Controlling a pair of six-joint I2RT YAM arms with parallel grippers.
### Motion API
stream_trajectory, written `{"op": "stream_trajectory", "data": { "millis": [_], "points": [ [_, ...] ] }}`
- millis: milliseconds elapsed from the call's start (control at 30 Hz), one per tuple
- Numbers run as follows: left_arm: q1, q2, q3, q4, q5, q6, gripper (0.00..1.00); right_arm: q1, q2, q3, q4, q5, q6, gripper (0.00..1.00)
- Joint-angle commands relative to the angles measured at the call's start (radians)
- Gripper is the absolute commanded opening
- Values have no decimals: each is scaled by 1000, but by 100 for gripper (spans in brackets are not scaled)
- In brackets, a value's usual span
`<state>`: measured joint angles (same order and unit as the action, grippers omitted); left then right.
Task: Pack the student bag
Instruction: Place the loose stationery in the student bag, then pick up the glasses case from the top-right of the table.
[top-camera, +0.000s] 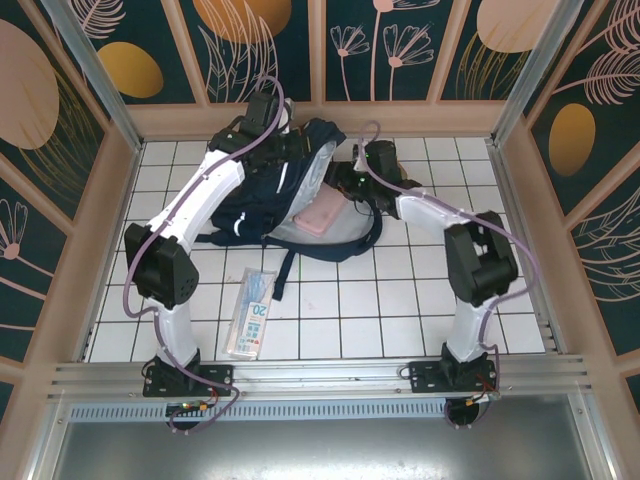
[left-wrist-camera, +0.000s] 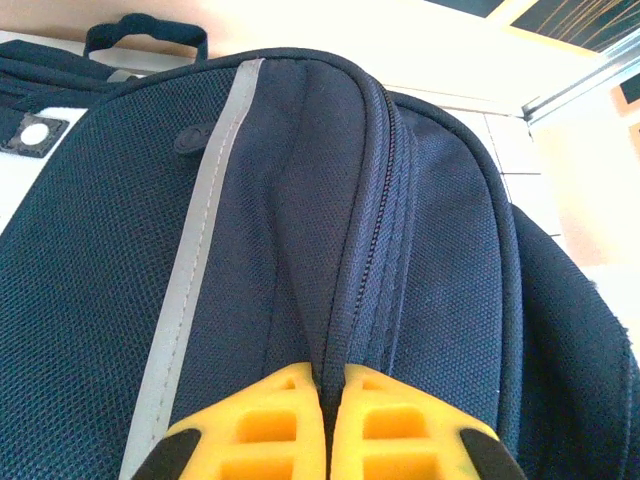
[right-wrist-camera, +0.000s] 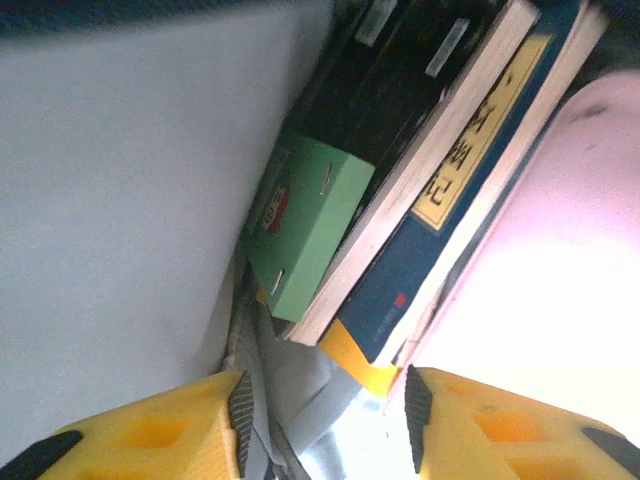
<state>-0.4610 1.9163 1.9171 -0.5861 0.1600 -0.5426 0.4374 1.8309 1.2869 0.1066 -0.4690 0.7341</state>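
The student bag (top-camera: 262, 192), navy with a grey stripe, lies at the back of the tiled table. My left gripper (left-wrist-camera: 332, 378) is shut on a fold of its fabric beside the zipper (left-wrist-camera: 372, 250), at the bag's top (top-camera: 290, 140). At the bag's mouth my right gripper (right-wrist-camera: 325, 420) stands open; nothing is pinched between the fingers. Just ahead of it, inside the pale lining (right-wrist-camera: 110, 200), stand a green booklet (right-wrist-camera: 310, 225), a blue book with a yellow label (right-wrist-camera: 440, 230) and a pink flat case (right-wrist-camera: 560, 270). The pink case (top-camera: 321, 217) lies within the opening.
A clear packet marked "20" (top-camera: 250, 312) lies on the tiles in front of the bag, near my left arm. A dark strap (top-camera: 288, 268) trails from the bag toward it. Wooden walls (top-camera: 520, 200) close in the table on three sides.
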Motion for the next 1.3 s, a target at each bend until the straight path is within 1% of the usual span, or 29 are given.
{"op": "stream_trajectory", "data": {
  "millis": [0,100,200,267,367,400,433,500,633,733,833,967,1100,1267],
  "points": [
    [11,-75,-37,94,-59,20,0,-38,-100,-67,-122,78,-123,50],
    [12,-77,-65,120,-29,17,0,-72,-171,-111,-149,102,-167,55],
    [12,-71,-68,126,-20,15,0,-102,-202,-122,-212,185,-231,62],
    [12,-71,-72,132,-20,15,0,-133,-215,-131,-226,207,-261,63],
    [12,-71,-81,143,-9,13,0,-179,-237,-172,-153,230,-301,67],
    [12,-71,-84,147,-2,8,0,-196,-236,-176,-128,236,-307,71],
    [12,-71,-87,153,9,4,0,-213,-224,-168,-113,239,-317,73],
    [12,-72,-93,157,19,0,0,-236,-182,-124,-126,252,-334,76],
    [12,-78,-103,162,35,-1,0,-272,-60,7,-200,275,-380,77],
    [12,-81,-109,169,55,-8,0,-291,36,101,-239,322,-412,87],
    [12,-82,-109,172,65,-13,0,-302,132,200,-274,347,-454,91],
    [12,-83,-105,169,73,-11,0,-315,272,366,-361,350,-512,92],
    [12,-82,-101,166,78,-11,0,-317,383,483,-422,394,-558,93],
    [12,-78,-87,155,72,-5,0,-317,502,627,-516,363,-585,93]
  ]
}}
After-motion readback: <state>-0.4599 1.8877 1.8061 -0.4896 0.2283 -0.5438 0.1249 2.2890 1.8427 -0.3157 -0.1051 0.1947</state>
